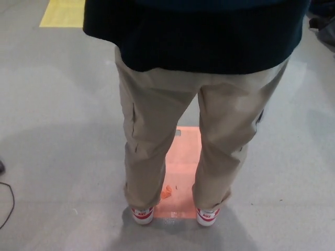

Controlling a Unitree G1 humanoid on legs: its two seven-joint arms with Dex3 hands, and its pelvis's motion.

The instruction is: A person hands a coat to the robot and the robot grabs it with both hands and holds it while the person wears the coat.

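The floor is the biggest thing here. It is grey and smooth and goes all the way across the picture.

A person stands on the floor with their back to the camera. Only the part from the waist down to the feet shows.

The dark coat is on the person. It fills the top of the picture, on the far side. Its bottom edge hangs over the top of the legs, from the left to the right.

Below the coat are tan trousers. The two legs stand a little apart.

Between the legs is an orange square marked on the floor. The person stands over it, with one foot at each near corner.

Far away at the top left is a yellow patch on the floor.

The person has white and red shoes on. They are near the bottom of the picture.

A small crumpled orange scrap lies on the square, just beside the left leg.

A thin black cable curves on the floor at the left edge.

No robot hand shows, left or right, so I cannot tell if the fingers are spread or closed. I also cannot say how the coat lies next to a hand.
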